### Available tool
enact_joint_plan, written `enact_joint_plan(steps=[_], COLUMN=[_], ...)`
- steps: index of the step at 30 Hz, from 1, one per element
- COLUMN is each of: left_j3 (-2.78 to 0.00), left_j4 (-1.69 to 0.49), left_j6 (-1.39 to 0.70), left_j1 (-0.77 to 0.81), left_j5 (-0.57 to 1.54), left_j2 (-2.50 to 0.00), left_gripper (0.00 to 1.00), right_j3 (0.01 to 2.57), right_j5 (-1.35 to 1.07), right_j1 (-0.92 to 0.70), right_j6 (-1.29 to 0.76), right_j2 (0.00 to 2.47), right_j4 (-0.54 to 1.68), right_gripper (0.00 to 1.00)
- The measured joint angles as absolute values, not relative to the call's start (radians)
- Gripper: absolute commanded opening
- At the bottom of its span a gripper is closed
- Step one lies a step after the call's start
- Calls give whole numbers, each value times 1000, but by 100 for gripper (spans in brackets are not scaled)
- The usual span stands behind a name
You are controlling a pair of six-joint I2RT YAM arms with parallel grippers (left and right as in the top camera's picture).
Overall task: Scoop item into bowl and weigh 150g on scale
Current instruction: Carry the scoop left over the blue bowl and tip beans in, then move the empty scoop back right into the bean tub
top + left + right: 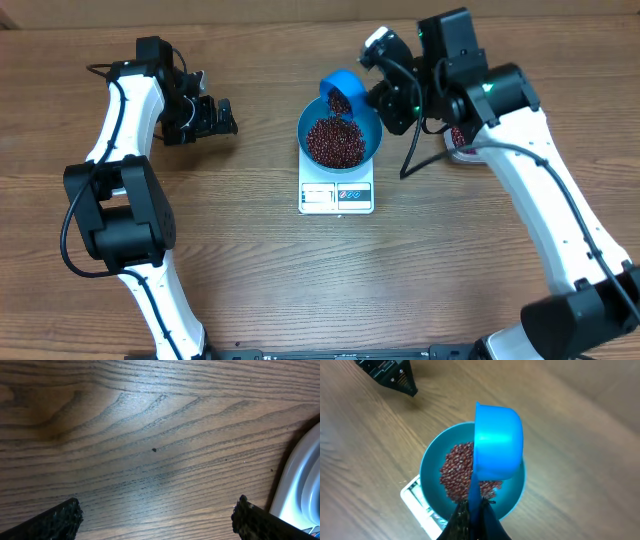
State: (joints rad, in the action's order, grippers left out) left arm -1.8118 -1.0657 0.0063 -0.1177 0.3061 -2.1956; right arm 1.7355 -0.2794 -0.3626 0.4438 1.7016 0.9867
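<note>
Wood-grain desk [250, 280] runs under everything, with the scale [336, 196] near its middle and the bowl [375, 125] sitting on top of it, overhanging the platform. My right end effector [476, 522] is clamped shut on the handle of the small blue scoop [497, 442], which is tipped mouth-down over the far rim of the bowl. The beans [335, 142] lie heaped in the bowl's bottom, and a few show at the scoop's lip. My left end effector [222, 115] hangs wide open over bare wood well to the left, holding nothing. To pour well, I judge I should roll the wrist slowly so beans trickle rather than dump. The lip should stay inside the rim so none bounce out, and I should avoid touching the bowl, since any press would spoil the reading. The display is too small to read, so small additions seem wise.
</note>
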Motion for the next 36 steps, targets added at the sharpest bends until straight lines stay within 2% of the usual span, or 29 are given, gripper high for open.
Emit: enact_joint_plan(steps=[8,36], left_j3=[-1812,-1812], left_j4=[-1066,-1066], left_j6=[7,6], left_j1=[-118,-118], left_j5=[306,306], left_j2=[-2196,-2196], left_gripper=[100,100], right_j3=[1738,1737], right_j5=[-132,-123], right_j1=[-420,-420], right_j6=[473,424], right_j2=[1691,1691], right_j4=[1019,1014], right_gripper=[4,4])
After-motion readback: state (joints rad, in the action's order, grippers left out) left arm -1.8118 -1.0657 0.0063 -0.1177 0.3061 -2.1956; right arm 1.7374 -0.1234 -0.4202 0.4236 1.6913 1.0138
